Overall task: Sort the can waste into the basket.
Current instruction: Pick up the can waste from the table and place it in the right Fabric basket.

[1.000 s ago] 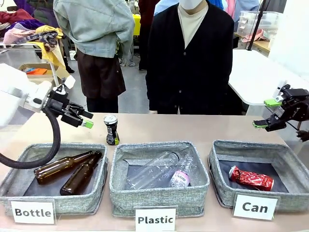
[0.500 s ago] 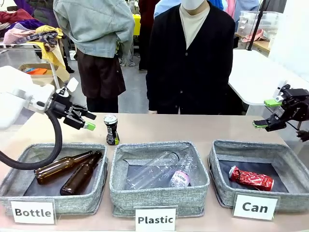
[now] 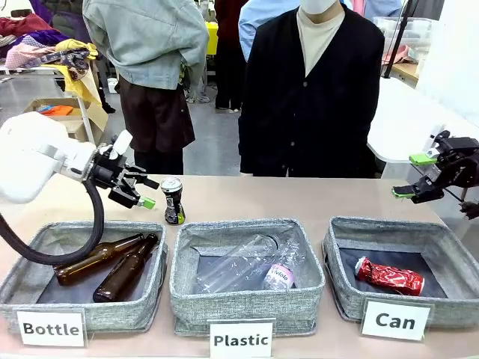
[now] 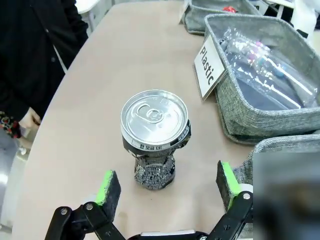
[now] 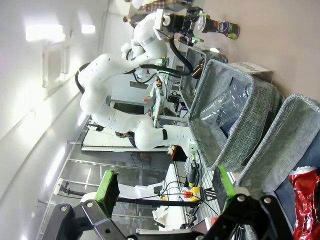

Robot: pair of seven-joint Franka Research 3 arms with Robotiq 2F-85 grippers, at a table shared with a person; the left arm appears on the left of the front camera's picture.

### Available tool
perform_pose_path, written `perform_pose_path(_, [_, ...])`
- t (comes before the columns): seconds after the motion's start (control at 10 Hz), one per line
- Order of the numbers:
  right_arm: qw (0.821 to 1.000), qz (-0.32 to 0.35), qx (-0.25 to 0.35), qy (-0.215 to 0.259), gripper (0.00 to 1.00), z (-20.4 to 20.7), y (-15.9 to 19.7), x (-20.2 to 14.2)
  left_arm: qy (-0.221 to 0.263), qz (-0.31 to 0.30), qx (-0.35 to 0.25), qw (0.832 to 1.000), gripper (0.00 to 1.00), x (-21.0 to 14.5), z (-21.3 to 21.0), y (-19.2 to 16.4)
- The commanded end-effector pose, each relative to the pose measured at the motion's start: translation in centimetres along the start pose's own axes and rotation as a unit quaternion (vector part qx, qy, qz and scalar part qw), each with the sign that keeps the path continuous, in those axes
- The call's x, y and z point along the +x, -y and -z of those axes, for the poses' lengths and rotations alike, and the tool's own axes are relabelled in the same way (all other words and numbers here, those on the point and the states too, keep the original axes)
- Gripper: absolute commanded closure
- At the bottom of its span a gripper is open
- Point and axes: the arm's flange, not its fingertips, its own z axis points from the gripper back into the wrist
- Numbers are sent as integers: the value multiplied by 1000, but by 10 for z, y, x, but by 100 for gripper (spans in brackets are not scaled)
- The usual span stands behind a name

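Beige bench (image 3: 299,198) before a standing person: left of centre the left hand (image 3: 148,192), wide open and empty, faces the upright black can (image 3: 173,200), seemingly to grasp it; lower right, the red can (image 3: 389,276) lies in the Can basket (image 3: 333,262), with the right hand (image 3: 413,176) open and empty above.

Left pincer (image 3: 150,192), right pincer (image 3: 413,176): jaws apart
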Motion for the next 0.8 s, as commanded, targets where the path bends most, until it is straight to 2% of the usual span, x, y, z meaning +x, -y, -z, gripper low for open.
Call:
perform_pose_path(0.0, [1000,-8,-4,-2,1,0,-2,0,8,-4,-3,1000,0,3,12,-10])
perform_pose_path(0.7, [1000,-8,-4,-2,1,0,-2,0,4,-42,-21,999,0,4,53,-30])
